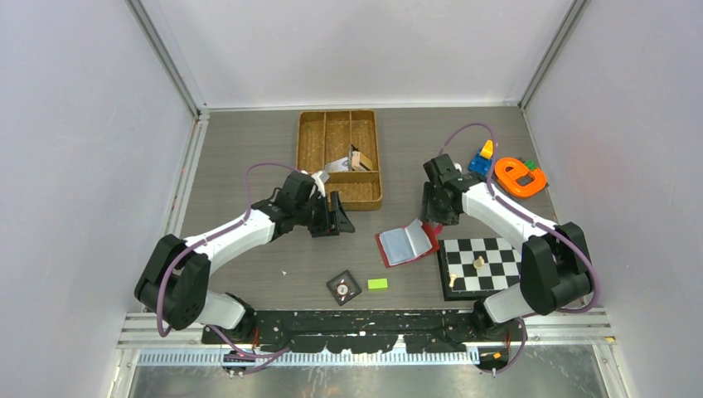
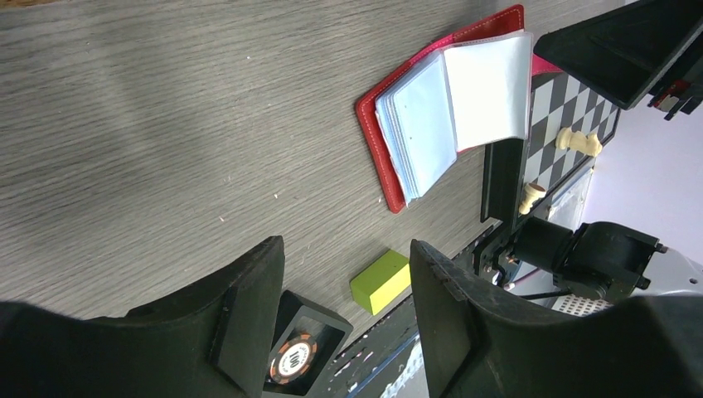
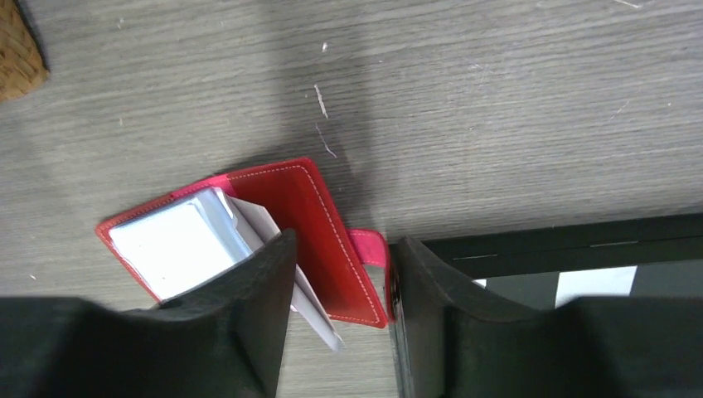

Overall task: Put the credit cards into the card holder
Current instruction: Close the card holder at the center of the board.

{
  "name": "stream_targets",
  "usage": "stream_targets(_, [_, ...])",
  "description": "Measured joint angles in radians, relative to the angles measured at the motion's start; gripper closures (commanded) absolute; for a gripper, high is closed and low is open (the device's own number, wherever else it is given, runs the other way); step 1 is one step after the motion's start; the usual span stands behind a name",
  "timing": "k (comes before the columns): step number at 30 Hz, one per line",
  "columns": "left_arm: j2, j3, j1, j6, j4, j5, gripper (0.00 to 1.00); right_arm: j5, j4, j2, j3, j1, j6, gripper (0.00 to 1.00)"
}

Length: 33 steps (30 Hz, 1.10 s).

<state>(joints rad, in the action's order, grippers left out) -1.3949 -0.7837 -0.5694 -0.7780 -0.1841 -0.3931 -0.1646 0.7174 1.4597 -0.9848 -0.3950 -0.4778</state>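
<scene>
Red leather folding card holder (image 1: 402, 246) | open, near edge | right gripper (image 3: 341, 245) parted astride cover, likely steadying | left gripper (image 2: 344, 249) parted, empty

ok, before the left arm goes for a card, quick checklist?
1. Wallet open: ok, flat on the table with its sleeves fanned up.
2. Left pincer free: ok, open and empty.
3. Cards located: ok, tan card and pale card are in the tray.
4. Cards lying flat and apart: cannot tell, too small in the top view.
5. Right pincer steadying the wallet: cannot tell. It is open, astride the tab, and contact is unclear.
</scene>
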Motion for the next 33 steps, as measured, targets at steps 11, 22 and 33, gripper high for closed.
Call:
stream_targets(11, [-0.022,0.0,-0.005,-0.006,0.021,-0.001,0.47,0.147,0.021,-0.065,0.0,0.002,-0.051,1.0])
stream_targets(22, [-0.214,0.0,-0.097,-0.039,0.13,-0.021,0.68,0.343,-0.068,-0.118,-0.007,-0.103,-0.182,0.99])
stream_targets(33, [-0.314,0.013,-0.118,-0.08,0.265,-0.041,0.73,0.453,-0.326,0.011,0.163,-0.2,-0.336,1.0])
